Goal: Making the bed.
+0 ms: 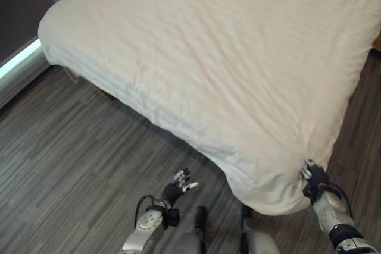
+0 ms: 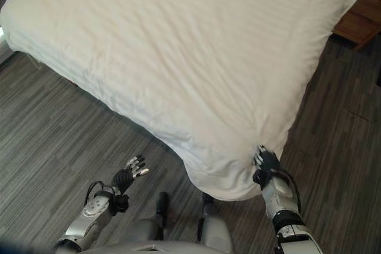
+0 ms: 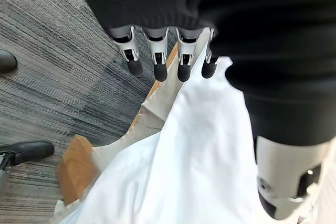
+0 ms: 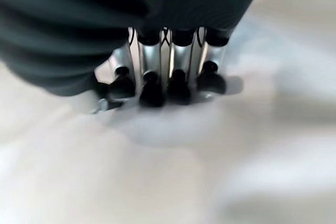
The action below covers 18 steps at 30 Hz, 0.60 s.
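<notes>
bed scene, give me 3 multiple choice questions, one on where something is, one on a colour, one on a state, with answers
1. Where is the right hand?
A. flat on the floor
B. at the near corner of the duvet
C. on a pillow at the head of the bed

2. What colour is the duvet?
A. white
B. navy
C. red

3. What is the left hand doing?
A. gripping the duvet
B. holding a pillow
C. holding nothing, fingers relaxed, above the floor

Answers:
1 B, the hand meets the cloth where the corner hangs off the bed.
2 A, the whole cover is plain white.
3 C, it hangs apart from the bed, over grey flooring.
</notes>
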Available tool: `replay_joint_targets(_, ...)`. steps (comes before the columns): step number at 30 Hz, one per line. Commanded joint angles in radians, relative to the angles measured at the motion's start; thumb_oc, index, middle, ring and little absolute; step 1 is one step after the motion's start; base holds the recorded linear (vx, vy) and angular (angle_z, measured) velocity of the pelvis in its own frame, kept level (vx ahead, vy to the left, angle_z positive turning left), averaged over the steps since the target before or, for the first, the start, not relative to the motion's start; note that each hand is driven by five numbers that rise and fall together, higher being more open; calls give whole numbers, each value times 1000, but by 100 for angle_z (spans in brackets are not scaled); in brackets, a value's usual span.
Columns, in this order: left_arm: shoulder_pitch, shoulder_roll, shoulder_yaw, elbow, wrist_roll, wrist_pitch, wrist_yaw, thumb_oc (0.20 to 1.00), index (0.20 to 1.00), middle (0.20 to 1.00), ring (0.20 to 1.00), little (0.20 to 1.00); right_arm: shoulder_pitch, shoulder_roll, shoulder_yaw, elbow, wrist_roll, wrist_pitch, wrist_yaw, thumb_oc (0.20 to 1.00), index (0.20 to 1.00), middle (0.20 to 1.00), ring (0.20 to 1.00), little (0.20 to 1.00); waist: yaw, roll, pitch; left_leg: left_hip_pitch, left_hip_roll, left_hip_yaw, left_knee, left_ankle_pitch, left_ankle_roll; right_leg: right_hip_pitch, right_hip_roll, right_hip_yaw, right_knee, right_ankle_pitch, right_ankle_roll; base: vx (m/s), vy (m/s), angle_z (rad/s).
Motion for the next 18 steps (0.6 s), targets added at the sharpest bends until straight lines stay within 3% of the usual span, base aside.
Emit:
replay_joint_targets(1, -60, -5, 16, -28, -14, -34, 2, 1000, 1000, 1000, 1000, 1000, 33, 21, -37, 35, 38, 20, -3, 200, 200, 200, 200, 200, 9, 6, 45, -62, -3, -61, 5, 59, -27, 86, 9, -12, 17, -55, 20, 41, 19, 2)
replay_joint_targets(6, -31, -4, 57, -52, -21, -29, -7, 1000, 1000, 1000, 1000, 1000, 219, 65, -89, 175, -47, 65, 13, 200, 200, 200, 200, 200, -19, -13, 31, -39, 2, -60, 5, 48, -24, 111, 16, -14, 17, -67, 16, 27, 7, 1)
replay_joint_targets(10, -19, 5, 77, -68, -18, -26, -9, 1000, 1000, 1000, 1000, 1000, 277, 57, -146, 198, -30, 72, 11, 200, 200, 200, 200, 200, -41, -23, 20, -25, 4, -59, 5, 40, -23, 127, 15, -12, 17, -74, 16, 24, 10, -1)
replay_joint_targets(14, -19, 17, 108, -69, -22, -31, 10, 1000, 1000, 1000, 1000, 1000, 258, 16, -240, 92, 87, 19, -18, 200, 200, 200, 200, 200, -63, -36, 11, -5, 7, -41, 5, 30, -22, 135, 13, 3, 17, -73, 21, -2, 46, -8)
replay_joint_targets(18, -21, 29, 121, -64, 0, -40, 24, 1000, 1000, 1000, 1000, 1000, 287, -28, -312, -218, 85, -61, -74, 200, 200, 200, 200, 200, -88, -42, -7, 8, 7, -14, 5, 21, -20, 138, 7, 15, 17, -63, 32, -18, 70, -12)
